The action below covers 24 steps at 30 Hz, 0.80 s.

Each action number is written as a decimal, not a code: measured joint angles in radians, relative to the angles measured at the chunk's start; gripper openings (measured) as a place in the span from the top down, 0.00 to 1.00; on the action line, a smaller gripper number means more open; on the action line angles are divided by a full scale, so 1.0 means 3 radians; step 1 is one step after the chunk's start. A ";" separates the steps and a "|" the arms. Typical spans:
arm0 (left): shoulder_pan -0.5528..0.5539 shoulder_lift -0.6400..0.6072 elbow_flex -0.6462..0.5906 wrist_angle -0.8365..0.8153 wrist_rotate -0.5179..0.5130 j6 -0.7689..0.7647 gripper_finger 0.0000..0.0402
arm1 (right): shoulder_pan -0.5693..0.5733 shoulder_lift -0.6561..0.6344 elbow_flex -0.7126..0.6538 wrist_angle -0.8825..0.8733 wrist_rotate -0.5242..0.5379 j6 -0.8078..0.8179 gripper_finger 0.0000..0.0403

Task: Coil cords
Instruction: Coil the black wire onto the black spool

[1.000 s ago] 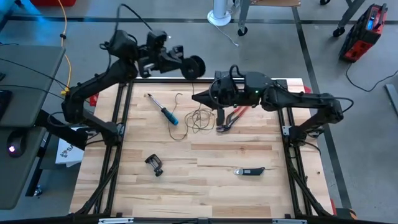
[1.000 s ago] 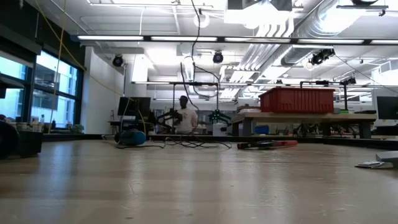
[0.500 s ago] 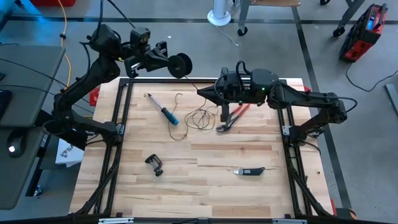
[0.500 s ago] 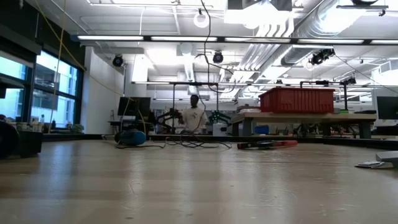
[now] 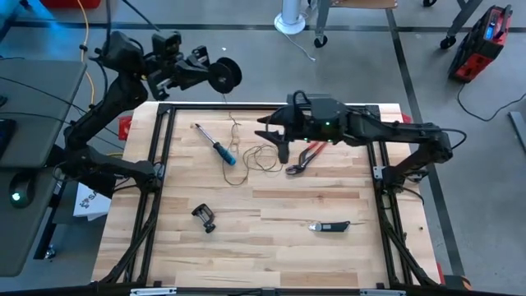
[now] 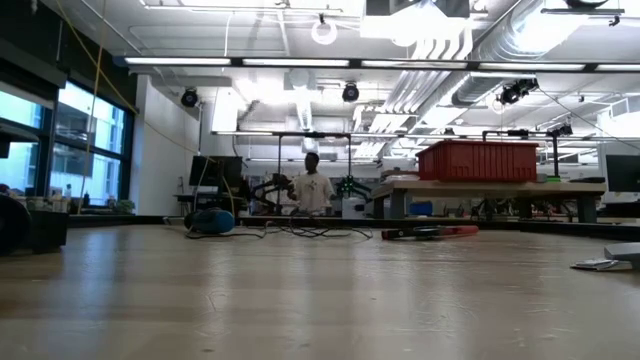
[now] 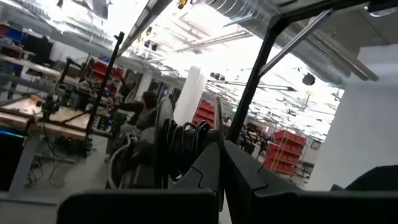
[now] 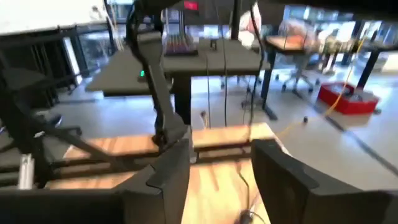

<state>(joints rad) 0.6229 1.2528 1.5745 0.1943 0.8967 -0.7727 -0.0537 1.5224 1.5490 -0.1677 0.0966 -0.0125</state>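
The small black reel (image 5: pixel 223 74) hangs high beyond the table's far edge, with my left gripper (image 5: pixel 205 76) shut on it. In the left wrist view the reel (image 7: pixel 180 149) shows edge-on, dark cord wound on it. A thin strand (image 5: pixel 233 115) drops from the reel to the loose cord pile (image 5: pixel 261 156), which lies on the wooden table (image 5: pixel 271 247). My right gripper (image 5: pixel 265 131) hovers over the far middle of the table, just right of that pile. In its own view it (image 8: pixel 217 180) is open, with nothing between the fingers. My left gripper has the reel at the side turned toward it (image 7: pixel 208 155), where the two shut fingers (image 7: pixel 236 174) meet; the fingers themselves hide the exact part. They come at it nearly level from the table's left. The reel is lifted clear, with the cord trailing down from it.
A blue-handled screwdriver (image 5: pixel 218 146) lies left of the cord pile and red pliers (image 5: pixel 308 154) lie right of it. A black clamp (image 5: pixel 204 218) and a dark hand tool (image 5: pixel 330 225) lie nearer the front. A person (image 6: pixel 312 190) stands far behind the table.
My left gripper has carried the reel up and toward the table's far left, past the far edge. My right gripper has opened and tipped slightly down. The strand, which ran toward my right gripper, now drops straight from the reel to the pile.
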 joint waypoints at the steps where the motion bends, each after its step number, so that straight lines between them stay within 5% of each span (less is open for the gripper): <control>1: -0.0002 0.0000 0.0000 0.0001 -0.0002 0.0000 1.00 | -0.0010 0.0046 0.0001 0.0068 0.0000 -0.0052 0.58; 24: -0.0162 0.0016 -0.0005 0.0044 -0.0188 0.0060 1.00 | -0.0225 0.0685 0.0006 0.1025 -0.0401 0.0110 0.58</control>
<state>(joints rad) 0.5743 1.2575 1.5730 0.2074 0.8402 -0.7547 -0.1211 1.7277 1.5509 0.1398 -0.0238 0.0205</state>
